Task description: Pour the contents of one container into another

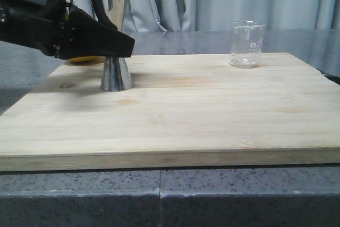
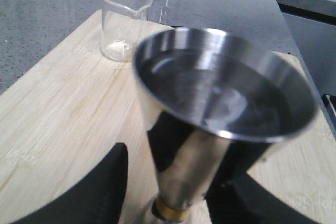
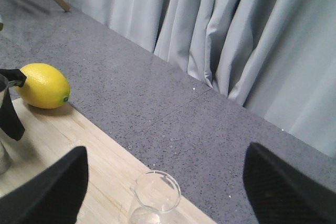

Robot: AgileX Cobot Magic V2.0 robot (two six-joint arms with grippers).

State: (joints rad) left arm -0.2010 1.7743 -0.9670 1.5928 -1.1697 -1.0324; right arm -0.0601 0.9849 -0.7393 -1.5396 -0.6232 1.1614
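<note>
Left gripper (image 1: 114,46) at frame left, fingers spread either side of upright jigger (image 1: 114,35), grip unclear; beaker (image 1: 247,44) standing upper right; right gripper (image 3: 165,192) wide open, empty.

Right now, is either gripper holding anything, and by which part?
Nothing is gripped yet. The left gripper straddles the waist of the jigger, a gap showing beside one finger; the right gripper is open and empty.

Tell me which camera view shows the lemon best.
The right wrist view: the lemon lies almost unobstructed on the grey counter beside the wooden board. The front view shows only a yellow sliver under the left arm. The left wrist view does not show it.
</note>
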